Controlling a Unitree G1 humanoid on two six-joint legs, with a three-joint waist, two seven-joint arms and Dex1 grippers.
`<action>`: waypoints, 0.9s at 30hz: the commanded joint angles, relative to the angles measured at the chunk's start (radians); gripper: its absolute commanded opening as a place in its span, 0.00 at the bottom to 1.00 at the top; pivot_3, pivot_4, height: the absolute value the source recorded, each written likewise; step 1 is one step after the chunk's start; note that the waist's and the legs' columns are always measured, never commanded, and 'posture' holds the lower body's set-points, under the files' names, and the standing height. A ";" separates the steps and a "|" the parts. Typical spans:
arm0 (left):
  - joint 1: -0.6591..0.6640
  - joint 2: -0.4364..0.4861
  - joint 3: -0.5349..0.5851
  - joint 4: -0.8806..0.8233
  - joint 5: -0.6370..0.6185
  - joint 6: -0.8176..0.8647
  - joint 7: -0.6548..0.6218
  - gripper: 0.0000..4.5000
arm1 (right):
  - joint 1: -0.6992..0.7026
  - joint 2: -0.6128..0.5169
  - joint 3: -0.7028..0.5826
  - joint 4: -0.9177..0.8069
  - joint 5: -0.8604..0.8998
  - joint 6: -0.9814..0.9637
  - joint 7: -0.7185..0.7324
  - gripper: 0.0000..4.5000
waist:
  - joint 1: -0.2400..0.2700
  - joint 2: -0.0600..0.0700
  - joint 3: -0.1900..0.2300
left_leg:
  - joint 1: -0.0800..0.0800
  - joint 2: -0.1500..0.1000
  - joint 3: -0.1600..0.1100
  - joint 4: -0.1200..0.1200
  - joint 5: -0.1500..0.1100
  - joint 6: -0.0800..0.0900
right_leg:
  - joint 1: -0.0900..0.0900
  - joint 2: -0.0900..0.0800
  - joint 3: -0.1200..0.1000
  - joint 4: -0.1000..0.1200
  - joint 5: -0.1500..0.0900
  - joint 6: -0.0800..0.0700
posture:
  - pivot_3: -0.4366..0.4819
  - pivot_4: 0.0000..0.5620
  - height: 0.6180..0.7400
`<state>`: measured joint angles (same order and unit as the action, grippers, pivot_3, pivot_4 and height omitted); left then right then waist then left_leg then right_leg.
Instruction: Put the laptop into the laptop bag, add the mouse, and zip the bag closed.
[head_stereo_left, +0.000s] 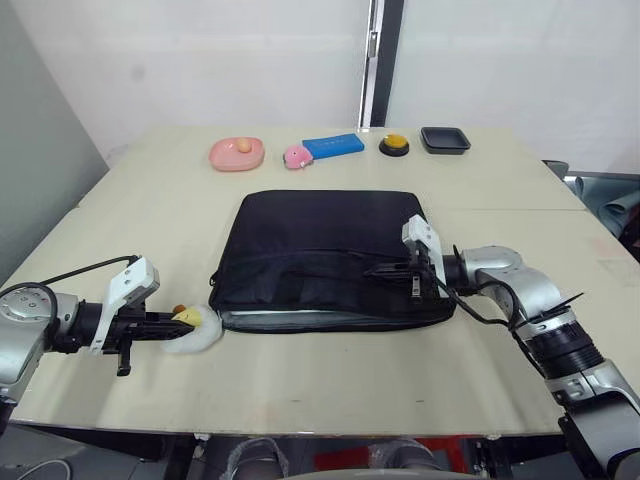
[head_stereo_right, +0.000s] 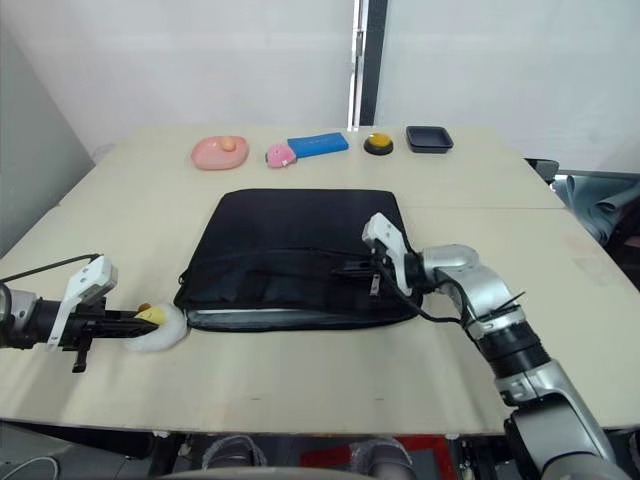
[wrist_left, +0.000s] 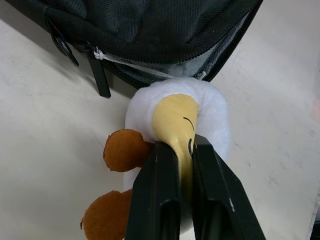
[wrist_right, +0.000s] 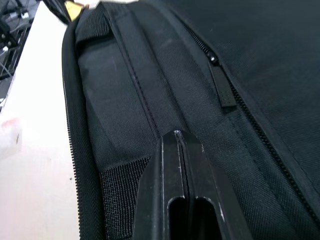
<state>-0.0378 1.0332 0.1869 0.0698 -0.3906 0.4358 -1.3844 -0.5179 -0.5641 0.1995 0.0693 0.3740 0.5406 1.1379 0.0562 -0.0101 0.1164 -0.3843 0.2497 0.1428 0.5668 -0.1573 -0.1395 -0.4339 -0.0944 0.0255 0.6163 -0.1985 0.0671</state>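
The black laptop bag (head_stereo_left: 320, 240) lies flat in the middle of the table, its front zipper edge open with a grey strip (head_stereo_left: 300, 320) showing inside. I cannot tell whether that strip is the laptop. The mouse is out of view. My left gripper (head_stereo_left: 180, 320) is at the bag's front left corner, shut on the yellow part of a white-and-yellow plush duck toy (wrist_left: 200, 100) that rests on the table. My right gripper (head_stereo_left: 370, 268) reaches over the bag from the right, its fingers shut, with the tips (wrist_right: 177, 135) low over the fabric by a strap handle.
Along the table's far edge stand a pink dish (head_stereo_left: 237, 153), a small pink toy (head_stereo_left: 296, 156), a blue box (head_stereo_left: 333, 146), an orange round object (head_stereo_left: 395, 144) and a small black tray (head_stereo_left: 444, 139). A zipper pull (wrist_right: 222, 90) lies just beyond my right fingertips.
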 joint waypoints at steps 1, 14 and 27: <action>0.004 0.009 0.016 -0.011 -0.019 -0.007 -0.012 0.01 | -0.013 -0.019 0.031 0.028 -0.055 -0.034 0.013 0.00 | 0.000 0.000 0.000 | 0.000 0.000 0.000 0.000 0.000 0.000 | 0.000 0.000 0.000 0.000 0.000 0.000 | 0.48 0.27 1.00; 0.113 0.028 0.069 -0.145 -0.080 0.044 -0.014 0.01 | 0.029 0.000 0.161 0.131 -0.212 -0.122 0.010 0.00 | -0.010 -0.004 -0.006 | 0.016 0.000 0.001 0.000 -0.001 -0.001 | 0.015 0.000 0.001 0.001 -0.001 0.000 | 0.48 0.27 1.00; 0.236 0.011 0.030 -0.314 -0.097 0.059 0.014 0.01 | 0.046 -0.002 0.152 0.093 -0.196 -0.094 0.010 0.00 | -0.011 -0.004 -0.009 | 0.016 0.000 0.001 -0.004 -0.001 -0.001 | 0.016 0.000 0.001 -0.003 -0.001 0.000 | 0.48 0.27 1.00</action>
<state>0.1860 1.0463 0.2247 -0.1964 -0.4633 0.4905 -1.3586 -0.5216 -0.5616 0.2886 0.1256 0.2269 0.3946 1.1451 0.0453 -0.0141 0.1074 -0.3678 0.2500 0.1441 0.5625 -0.1580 -0.1403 -0.4179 -0.0943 0.0264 0.6131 -0.1993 0.0668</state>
